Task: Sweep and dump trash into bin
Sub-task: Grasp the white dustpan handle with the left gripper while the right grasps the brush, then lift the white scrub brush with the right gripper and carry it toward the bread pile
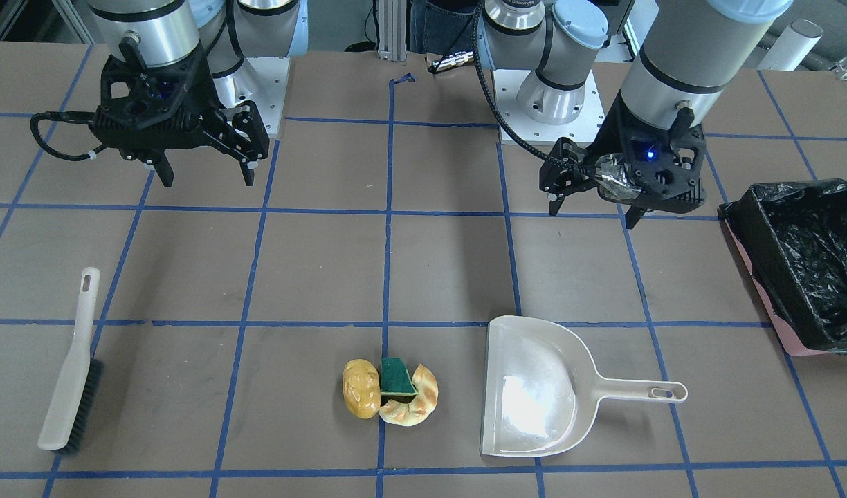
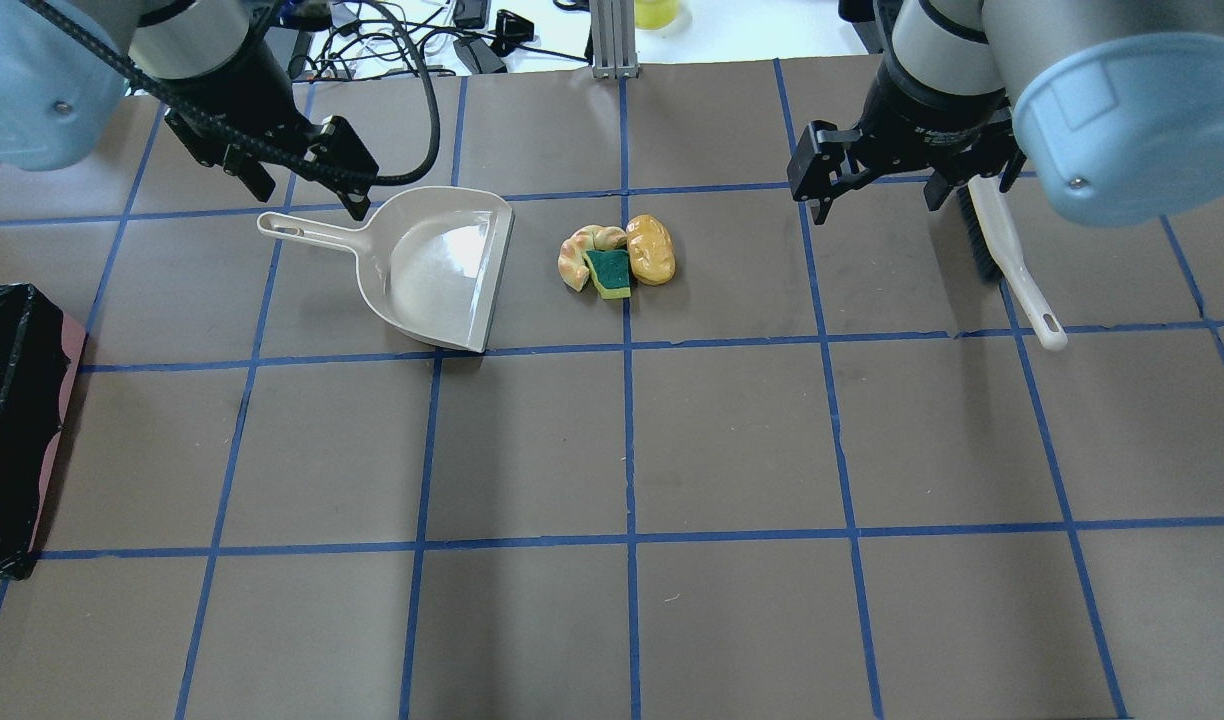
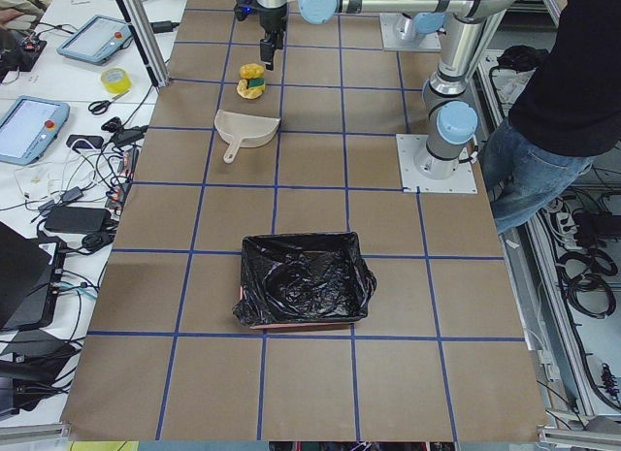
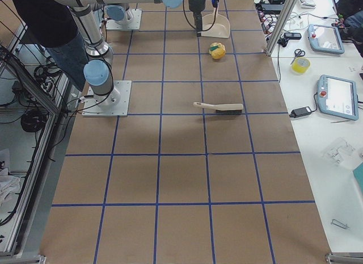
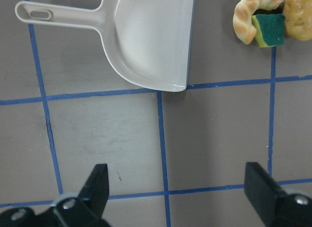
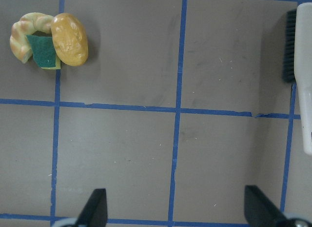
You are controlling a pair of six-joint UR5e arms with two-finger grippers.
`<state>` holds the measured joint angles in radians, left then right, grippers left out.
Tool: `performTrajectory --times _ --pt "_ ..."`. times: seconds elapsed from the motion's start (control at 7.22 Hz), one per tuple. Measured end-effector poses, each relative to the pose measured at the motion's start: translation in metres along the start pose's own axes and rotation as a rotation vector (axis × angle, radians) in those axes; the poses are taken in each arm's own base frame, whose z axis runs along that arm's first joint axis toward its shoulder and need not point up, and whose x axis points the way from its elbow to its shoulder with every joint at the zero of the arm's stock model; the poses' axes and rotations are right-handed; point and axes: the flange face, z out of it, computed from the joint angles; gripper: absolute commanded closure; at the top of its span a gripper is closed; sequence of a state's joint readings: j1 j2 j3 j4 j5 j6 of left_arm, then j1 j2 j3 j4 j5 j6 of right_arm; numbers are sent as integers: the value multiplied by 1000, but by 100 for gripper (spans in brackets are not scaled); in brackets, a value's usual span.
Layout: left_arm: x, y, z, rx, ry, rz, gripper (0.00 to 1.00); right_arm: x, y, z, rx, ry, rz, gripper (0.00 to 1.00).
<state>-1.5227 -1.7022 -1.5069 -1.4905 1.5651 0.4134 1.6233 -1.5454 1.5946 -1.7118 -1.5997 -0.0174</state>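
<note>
Front-facing view: the trash (image 1: pixel 390 391), its potato, sponge and croissant touching in one heap, lies low centre on the desk (image 1: pixel 451 270). The brush (image 1: pixel 69 370) is at lower left. The dustpan (image 1: pixel 531 387) is near the heap's right, mouth toward it. The bin (image 1: pixel 759 256) stands at the right edge. The right end effector (image 1: pixel 207 181) and the left end effector (image 1: pixel 593 213) hang released, grasping nothing.

Overhead: the left one hovers by the dustpan's handle, which points to the left edge. The right one is beside the brush, which lies lengthwise top to bottom.

Exterior left: the bin's liner holds no trash.

Wrist views: fingers spread wide, and the pan is bare.
</note>
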Motion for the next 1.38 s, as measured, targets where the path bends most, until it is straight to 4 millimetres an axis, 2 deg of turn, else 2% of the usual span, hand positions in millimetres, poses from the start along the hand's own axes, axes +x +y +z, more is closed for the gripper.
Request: performTrajectory --times 0.14,0.42,0.69,0.83,0.97,1.11,1.38 --pt "-19 -7 22 -10 1 117 0 29 -15 15 -11 5 4 1" --pt "-68 -20 67 -68 19 304 0 113 -41 49 -40 9 -72 2" --pt "-107 -42 112 -91 1 522 10 185 -64 106 -85 1 -67 5" --pt "-120 -56 124 -82 -14 636 11 210 -71 140 -120 -12 -41 5" --pt "-130 -70 131 -74 -25 751 8 225 -73 173 -156 -26 -21 5" --pt "-139 -82 138 -65 -37 876 4 230 -70 202 -183 -34 -9 5" --pt "-152 -96 162 -56 -47 1107 4 237 -47 245 -226 -40 12 5"
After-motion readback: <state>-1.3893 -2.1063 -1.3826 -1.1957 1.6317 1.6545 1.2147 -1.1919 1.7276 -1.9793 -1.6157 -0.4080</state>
